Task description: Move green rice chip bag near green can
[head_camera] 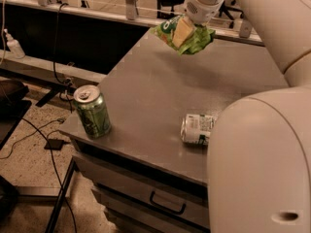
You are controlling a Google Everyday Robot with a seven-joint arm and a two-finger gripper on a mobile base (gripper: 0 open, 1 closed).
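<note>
One view only, and it looks down on a grey table (146, 86). The gripper (181, 31) is at the 12 o'clock side of the table, above its far edge. Its fingers are closed on the bag (200, 38), which is crumpled between them and hangs in the air, not touching the table top. The green can (92, 111) stands upright at about 8 o'clock, close to the near left corner and well apart from the bag. A silver can (197, 129) lies on its side at about 4 o'clock, its right end hidden behind the white robot body (262, 164). Below the front edge, at 6 o'clock, is a drawer with a dark handle (167, 204).
</note>
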